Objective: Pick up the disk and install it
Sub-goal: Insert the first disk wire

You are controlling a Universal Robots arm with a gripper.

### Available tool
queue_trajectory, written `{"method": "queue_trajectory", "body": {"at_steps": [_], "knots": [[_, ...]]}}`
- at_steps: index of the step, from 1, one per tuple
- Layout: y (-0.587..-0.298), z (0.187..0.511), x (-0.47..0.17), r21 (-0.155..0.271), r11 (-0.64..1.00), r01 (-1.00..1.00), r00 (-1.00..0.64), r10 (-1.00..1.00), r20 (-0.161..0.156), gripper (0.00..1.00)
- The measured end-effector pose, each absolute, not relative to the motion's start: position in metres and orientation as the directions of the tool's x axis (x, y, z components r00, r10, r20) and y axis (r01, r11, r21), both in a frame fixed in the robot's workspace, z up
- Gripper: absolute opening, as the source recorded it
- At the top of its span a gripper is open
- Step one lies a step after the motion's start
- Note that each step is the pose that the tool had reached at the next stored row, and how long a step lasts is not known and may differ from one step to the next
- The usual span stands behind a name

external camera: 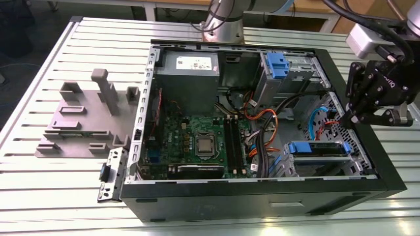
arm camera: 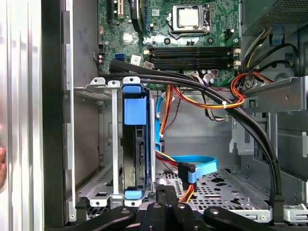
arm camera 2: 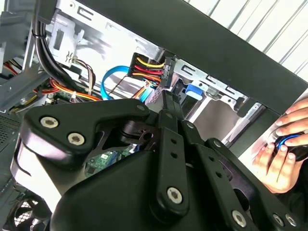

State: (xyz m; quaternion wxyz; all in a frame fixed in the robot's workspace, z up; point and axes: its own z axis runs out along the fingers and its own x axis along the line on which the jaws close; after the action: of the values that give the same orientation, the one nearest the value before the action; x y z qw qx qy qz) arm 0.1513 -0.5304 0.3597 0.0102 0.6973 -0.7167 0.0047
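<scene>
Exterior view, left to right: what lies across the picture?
Grey plastic fixture on the slatted table → motherboard inside the open computer case → blue-framed disk in its bay → pincer.

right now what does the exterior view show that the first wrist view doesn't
Exterior view adds: the grey fixture on the slatted table at the exterior view's left, the grey metal box with a white sticker inside the case, and the arm's base behind the case.
First wrist view adds: a sliver of a person's hand on the table.
Shared: the blue-framed disk sitting in its metal cage, the motherboard's processor, and the pincer at the case's edge near that cage.
</scene>
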Motion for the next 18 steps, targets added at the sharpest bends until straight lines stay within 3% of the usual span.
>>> {"method": "queue_trajectory", "body": {"at_steps": [15,18], "knots": [[-0.5288,0.3631,0.1583,0.039,0.016,-0.999,-0.015,-0.999,0.042,0.11],[-0.5285,0.3631,0.1605,0.041,0.016,-0.999,-0.015,-0.999,0.042,0.24]]}}
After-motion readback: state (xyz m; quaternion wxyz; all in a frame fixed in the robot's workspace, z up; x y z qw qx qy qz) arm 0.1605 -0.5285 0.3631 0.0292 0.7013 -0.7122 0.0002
